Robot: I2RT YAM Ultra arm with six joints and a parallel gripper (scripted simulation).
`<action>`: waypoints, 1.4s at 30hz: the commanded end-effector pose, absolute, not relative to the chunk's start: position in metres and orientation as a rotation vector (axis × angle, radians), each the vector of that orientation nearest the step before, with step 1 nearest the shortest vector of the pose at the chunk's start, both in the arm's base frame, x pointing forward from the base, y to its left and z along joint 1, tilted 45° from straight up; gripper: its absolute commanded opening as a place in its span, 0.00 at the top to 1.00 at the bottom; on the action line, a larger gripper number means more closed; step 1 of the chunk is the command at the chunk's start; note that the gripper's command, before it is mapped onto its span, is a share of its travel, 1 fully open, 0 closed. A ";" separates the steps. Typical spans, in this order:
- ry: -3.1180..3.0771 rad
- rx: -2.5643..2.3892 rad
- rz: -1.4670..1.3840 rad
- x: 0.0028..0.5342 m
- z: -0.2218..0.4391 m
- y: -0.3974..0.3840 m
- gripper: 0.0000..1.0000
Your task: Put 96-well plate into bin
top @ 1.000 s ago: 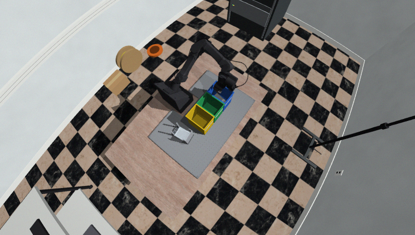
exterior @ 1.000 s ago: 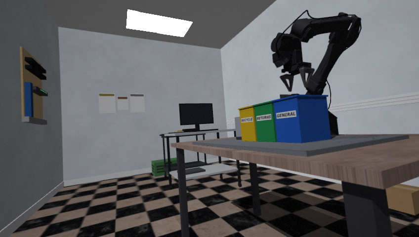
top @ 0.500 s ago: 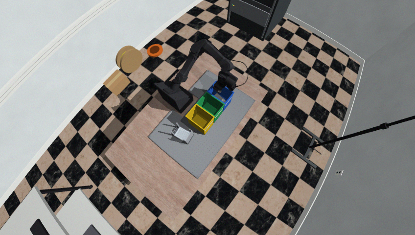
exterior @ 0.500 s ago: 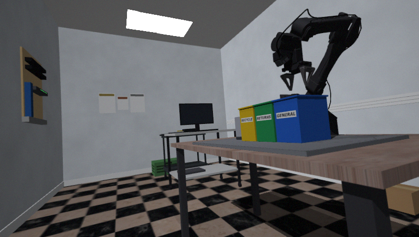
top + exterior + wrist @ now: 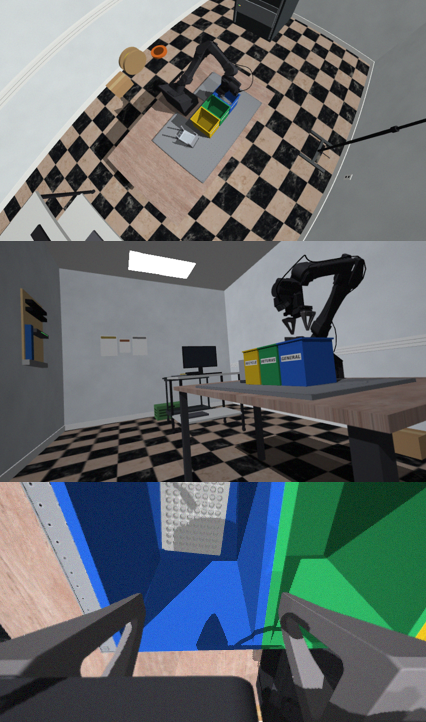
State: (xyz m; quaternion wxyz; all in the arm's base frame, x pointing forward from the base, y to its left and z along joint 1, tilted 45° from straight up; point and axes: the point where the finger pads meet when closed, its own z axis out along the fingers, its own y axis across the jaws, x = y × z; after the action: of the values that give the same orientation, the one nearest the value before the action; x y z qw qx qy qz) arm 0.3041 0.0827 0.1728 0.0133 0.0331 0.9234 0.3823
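Observation:
The blue GENERAL bin (image 5: 304, 361) stands upright at the end of a row of three bins. A grey 96-well plate (image 5: 195, 514) lies inside it, against the far wall. My gripper (image 5: 298, 321) hangs above the blue bin's rim, open and empty; in the wrist view its fingers frame the bin's near wall. The stack rack K1 (image 5: 186, 137) sits on the grey mat in front of the yellow bin, with a white plate in it.
The green RETURNS bin (image 5: 268, 364) and yellow RECYCLE bin (image 5: 251, 366) stand upright beside the blue one. The arm's base (image 5: 178, 98) sits at the mat's left edge. A cardboard box (image 5: 119, 84) and an orange bowl (image 5: 158, 51) are on the floor.

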 end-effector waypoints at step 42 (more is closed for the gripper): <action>2.857 0.076 1.174 0.294 0.108 0.011 0.18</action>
State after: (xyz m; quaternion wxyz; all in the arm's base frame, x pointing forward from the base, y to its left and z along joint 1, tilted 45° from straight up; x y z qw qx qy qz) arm 0.2913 0.0142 0.1043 0.0141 0.0285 0.9238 0.3816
